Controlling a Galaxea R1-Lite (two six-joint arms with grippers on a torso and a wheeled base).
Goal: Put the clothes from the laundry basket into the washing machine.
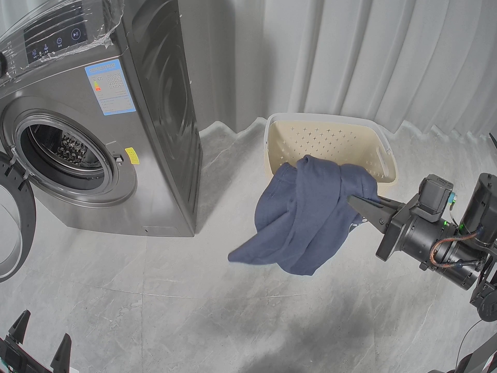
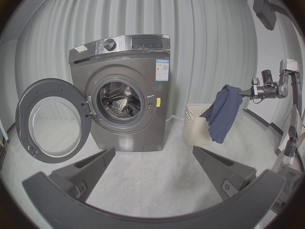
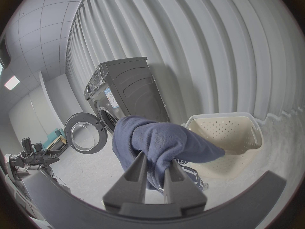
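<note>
Since the fingers [image 3: 136, 175] of your right gripper [image 1: 357, 201] are clamped on the navy garment [image 1: 305, 218], it hangs lengthwise in the air just by the laundry basket [image 1: 331, 141]. The washing machine [image 1: 155, 130] drum [image 1: 67, 151] lies well apart, to the robot's left. Meanwhile the left gripper [image 1: 41, 338], fingers apart, sits low, nearer the open door [image 2: 52, 121].

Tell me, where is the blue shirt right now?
In the head view the blue shirt hangs on the right, pinched in the right tool, over the near edge of the basket.
</note>
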